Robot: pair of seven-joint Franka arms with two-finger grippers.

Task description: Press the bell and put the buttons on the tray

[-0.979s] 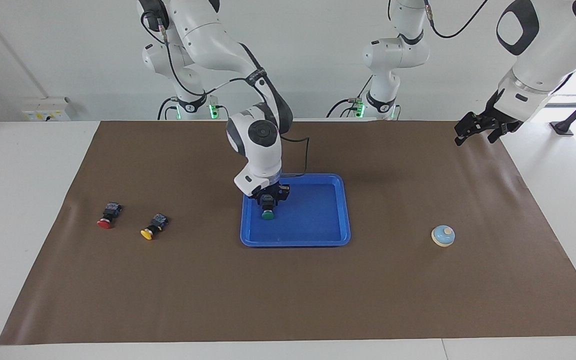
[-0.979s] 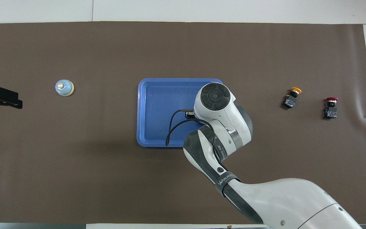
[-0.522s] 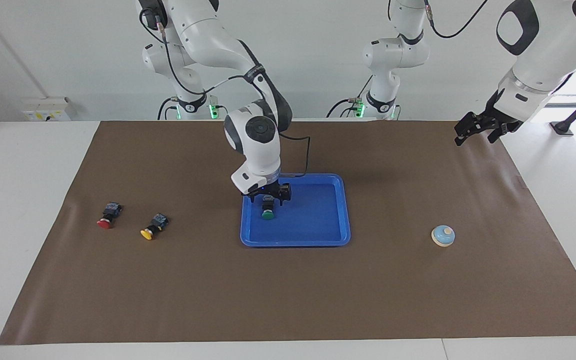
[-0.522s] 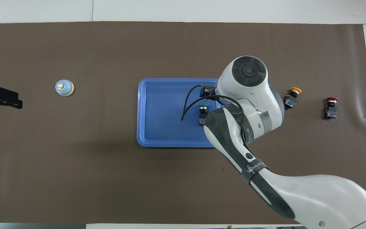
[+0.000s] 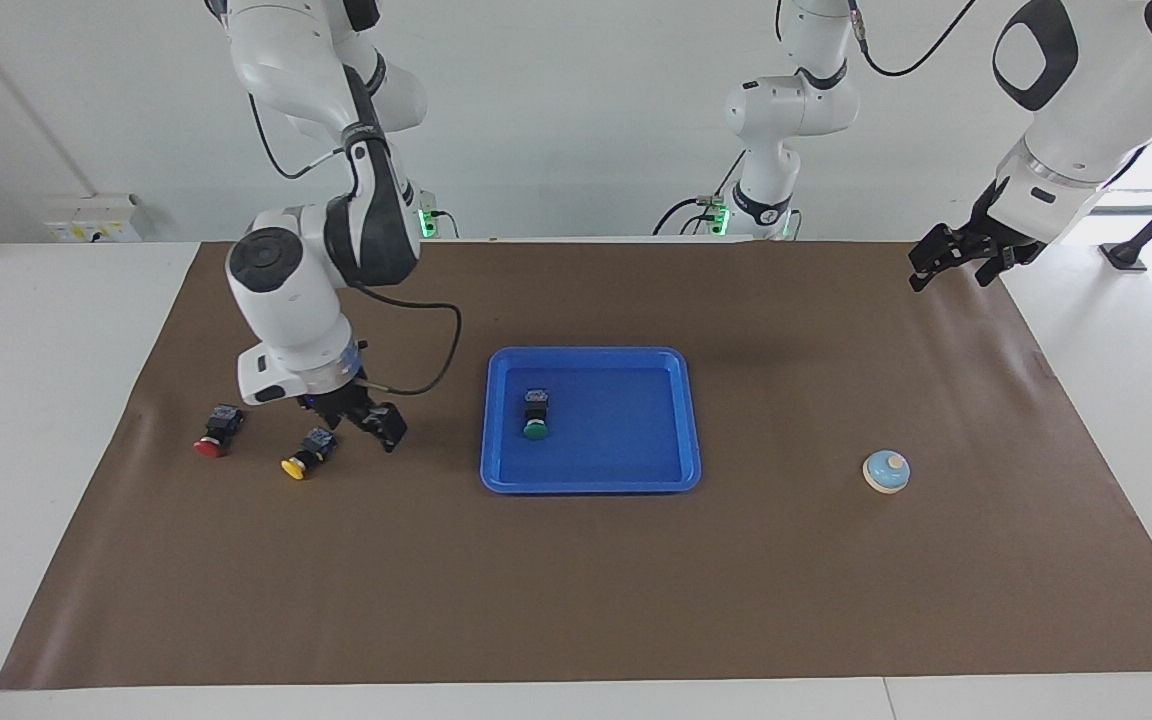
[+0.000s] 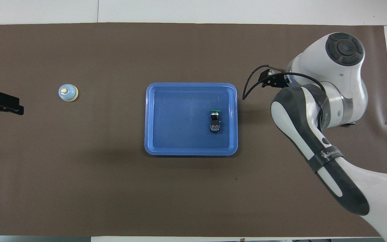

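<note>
A white counter [image 5: 56,420] against a plain pale wall carries a broad brown paper-like mat [image 5: 596,580], faintly creased near its ends. At centre frame in the facing view lies the shallow bright-blue plastic tray [image 5: 688,420], rectangular with rounded corners and a raised rim. Above centre left, the right arm's white, glossy wrist hangs over the mat, its right hand [image 5: 356,418] low over the yellow button [image 5: 306,453], fingers spread and gripping nothing. At the upper right edge the left arm waits, its left hand [image 5: 956,262] raised over the mat's corner, fingers apart and empty. The bell [image 5: 886,472], a small light-blue dome with cream rim and knob, sits upright at lower right, well apart from the tray. Inside the tray, toward the right arm's end, the green button [image 5: 536,415] lies on its side, long axis running away from the robots, cap pointing away from them. At centre left, the yellow button and red button [image 5: 216,432] lie tipped on the mat, caps angled toward the frame's lower left.
</note>
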